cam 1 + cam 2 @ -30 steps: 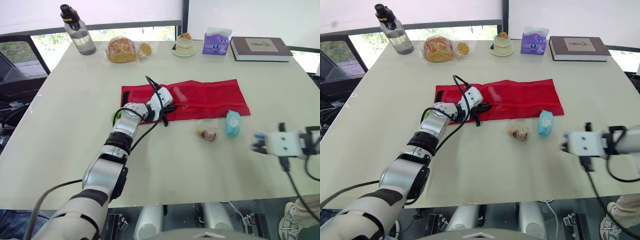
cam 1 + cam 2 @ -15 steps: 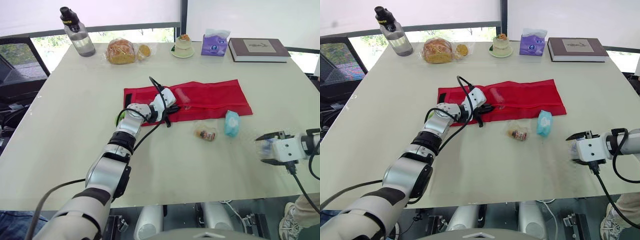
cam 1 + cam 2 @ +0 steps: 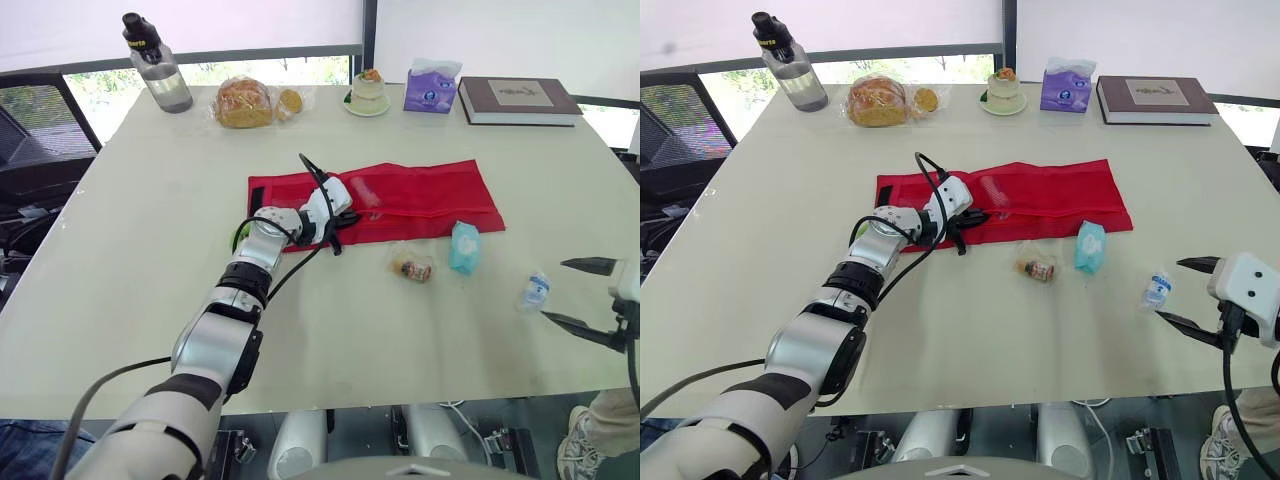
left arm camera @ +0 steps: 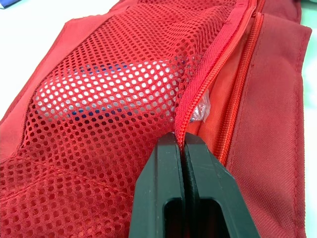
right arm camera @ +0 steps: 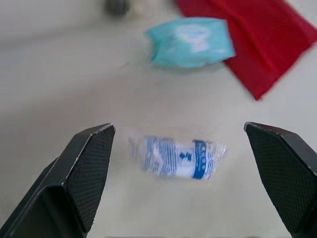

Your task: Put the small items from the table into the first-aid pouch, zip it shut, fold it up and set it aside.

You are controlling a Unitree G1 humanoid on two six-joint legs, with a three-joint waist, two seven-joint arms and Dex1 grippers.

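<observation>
L gripper [image 4: 181, 144] fingers together, clamped on first-aid pouch [image 3: 430, 190] zip edge; R gripper [image 3: 556, 290] spread wide, blue-white packet [image 3: 534, 290] just off its tips, at pouch's 4 o'clock; wipes pack [image 3: 464, 246] at packet's 10 o'clock.

Right gripper [image 5: 178, 128]: fingers spread wide, drawn back toward right edge of the table [image 3: 140, 260]. Blue-and-white packet [image 3: 535, 290] released, now lying loose on table just ahead of fingertips.
</observation>
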